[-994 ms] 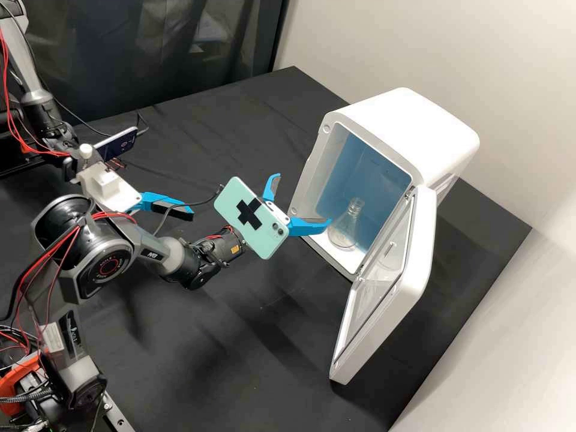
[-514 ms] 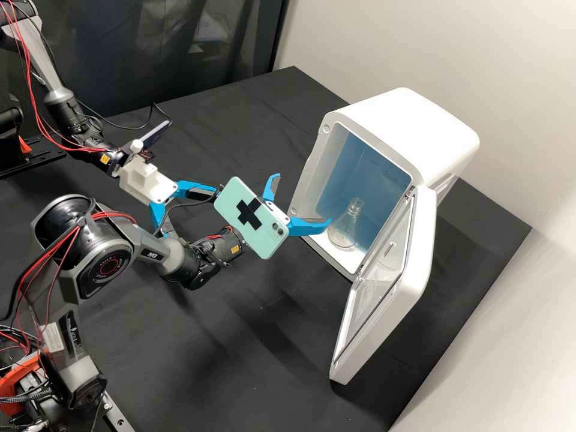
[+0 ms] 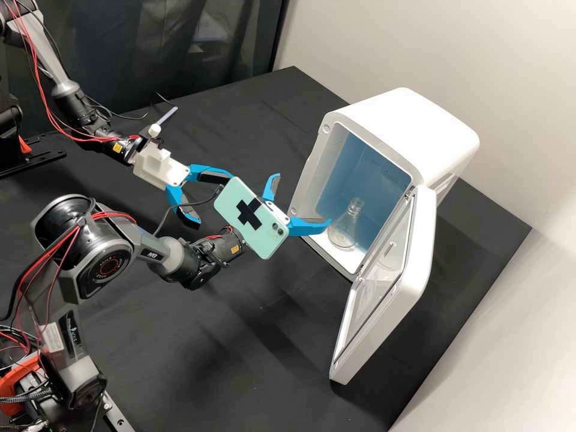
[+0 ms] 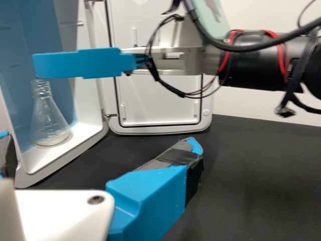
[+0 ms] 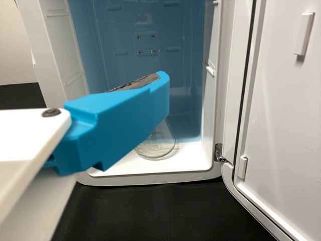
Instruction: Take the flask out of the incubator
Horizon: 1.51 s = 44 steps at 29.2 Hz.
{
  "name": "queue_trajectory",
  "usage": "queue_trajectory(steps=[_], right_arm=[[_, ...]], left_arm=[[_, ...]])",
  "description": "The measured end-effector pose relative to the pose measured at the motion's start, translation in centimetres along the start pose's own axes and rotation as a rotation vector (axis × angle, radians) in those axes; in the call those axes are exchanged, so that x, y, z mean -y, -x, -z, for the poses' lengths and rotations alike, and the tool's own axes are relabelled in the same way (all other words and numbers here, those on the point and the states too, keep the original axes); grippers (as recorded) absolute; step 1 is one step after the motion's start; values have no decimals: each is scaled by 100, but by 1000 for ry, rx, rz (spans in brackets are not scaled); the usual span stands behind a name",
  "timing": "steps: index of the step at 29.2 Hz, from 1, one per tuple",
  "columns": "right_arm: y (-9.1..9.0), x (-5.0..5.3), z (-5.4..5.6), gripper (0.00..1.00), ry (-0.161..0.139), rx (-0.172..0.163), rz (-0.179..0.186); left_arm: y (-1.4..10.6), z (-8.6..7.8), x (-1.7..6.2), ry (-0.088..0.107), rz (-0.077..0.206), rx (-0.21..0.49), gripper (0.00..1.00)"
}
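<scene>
Spread apart and carried nearer the incubator (image 3: 408,126) within the last second, the fingers (image 4: 155,191) of the left gripper (image 3: 207,195) hung empty just behind a mint-green phone (image 3: 252,217) on the right arm's wrist. The right gripper (image 3: 303,199), its fingers also wide and holding nothing, sat at the incubator's mouth. The flask (image 3: 349,225) stood upright on the blue chamber's floor, untouched. The door (image 3: 390,282) hung open over the black bench (image 3: 240,336).
</scene>
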Motion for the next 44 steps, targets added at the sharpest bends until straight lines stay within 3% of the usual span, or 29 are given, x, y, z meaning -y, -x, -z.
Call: queue_trajectory(steps=[17, 20, 23, 29, 33, 44], right_arm=[[-4, 9, -9, 100, -2, 3, 3], [-61, 62, -54, 100, -9, 21, 16], [-137, 103, -90, 100, -8, 37, 28], [-308, 176, -186, 100, 23, 95, 51], [-423, 162, -191, 100, 30, 127, 30], [-716, 60, -152, 100, 38, 164, -42]], left_arm=[[5, 55, -8, 6, -2, -16, 100], [5, 60, -9, 19, -3, -18, 100], [5, 60, -9, 19, -3, -18, 100], [5, 60, -9, 21, -3, -18, 100], [5, 60, -9, 24, -3, -18, 100], [5, 65, -10, 22, -2, -17, 100]])
